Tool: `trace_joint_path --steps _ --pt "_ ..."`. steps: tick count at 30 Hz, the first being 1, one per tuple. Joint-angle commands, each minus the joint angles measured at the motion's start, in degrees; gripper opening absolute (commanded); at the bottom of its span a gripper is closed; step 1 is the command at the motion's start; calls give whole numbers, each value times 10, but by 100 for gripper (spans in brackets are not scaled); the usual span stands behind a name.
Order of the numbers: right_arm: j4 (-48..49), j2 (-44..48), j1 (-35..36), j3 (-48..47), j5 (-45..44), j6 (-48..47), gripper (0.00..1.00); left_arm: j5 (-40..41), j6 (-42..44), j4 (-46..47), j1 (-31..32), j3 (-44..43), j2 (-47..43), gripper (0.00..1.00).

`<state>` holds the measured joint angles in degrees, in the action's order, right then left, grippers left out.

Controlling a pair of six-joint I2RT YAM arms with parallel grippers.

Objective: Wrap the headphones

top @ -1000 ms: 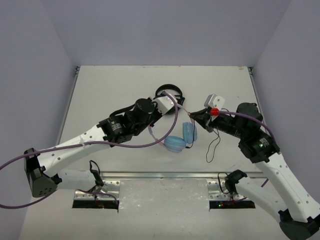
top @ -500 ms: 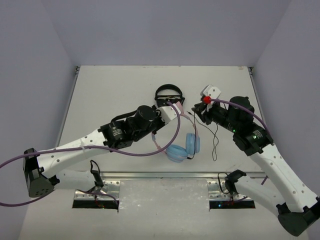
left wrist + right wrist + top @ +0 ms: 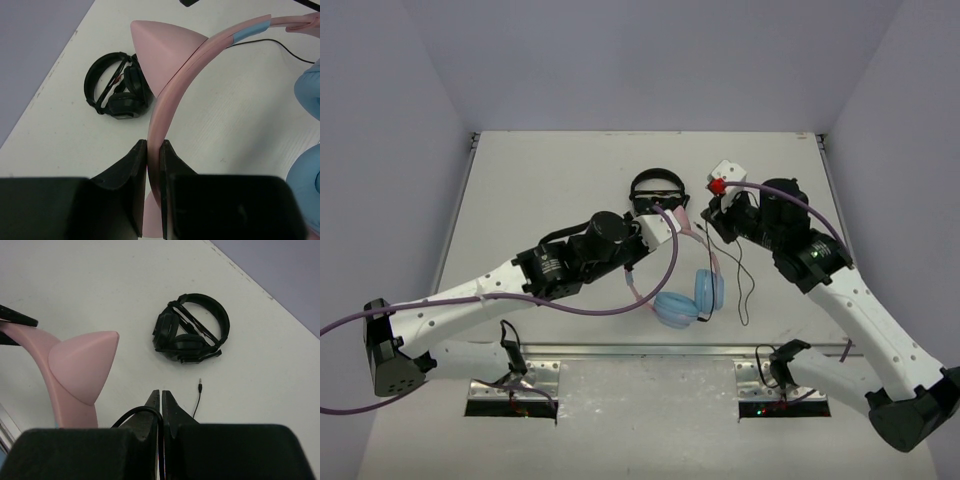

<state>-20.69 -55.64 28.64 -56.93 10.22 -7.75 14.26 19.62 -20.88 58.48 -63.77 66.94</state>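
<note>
The headphones have light blue earcups (image 3: 692, 297) and a pink headband (image 3: 176, 85) with small pointed ears (image 3: 82, 365). My left gripper (image 3: 154, 150) is shut on the headband and holds it up, earcups hanging over the table; it also shows in the top view (image 3: 672, 222). My right gripper (image 3: 161, 399) is shut on the thin dark cable (image 3: 739, 285), just right of the headband; it also shows in the top view (image 3: 716, 212). The cable loops out of the jaws (image 3: 131, 415) and its plug end (image 3: 199, 385) dangles below.
All-black headphones (image 3: 658, 190) lie folded on the table behind both grippers, also seen in the left wrist view (image 3: 117, 92) and the right wrist view (image 3: 192, 330). White table (image 3: 540, 190), side walls left and right, metal rails at the near edge.
My right gripper has moved forward and slightly down with the cable, close beside the headband. My left gripper shifted slightly right; the earcups swung right and nearer.
</note>
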Motion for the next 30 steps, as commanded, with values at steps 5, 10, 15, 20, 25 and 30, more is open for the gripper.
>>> trace_joint_path --steps 5,10,15,20,25,30 --pt "8 -41 -1 -47 -58 38 1 -89 -15 10 15 -34 -23 0" --pt "16 -45 -1 -34 -47 66 2 -103 -27 36 15 -29 -54 0" --pt "59 -14 -1 0 -4 100 9 -111 -40 74 15 -7 -103 0" --pt "107 10 -1 15 50 128 15 -110 -63 103 15 -5 -145 0" --pt "211 45 -1 65 96 167 25 -91 -101 126 15 -19 -174 0" --pt "376 57 -1 148 147 218 40 -25 -144 162 15 -44 -199 0"
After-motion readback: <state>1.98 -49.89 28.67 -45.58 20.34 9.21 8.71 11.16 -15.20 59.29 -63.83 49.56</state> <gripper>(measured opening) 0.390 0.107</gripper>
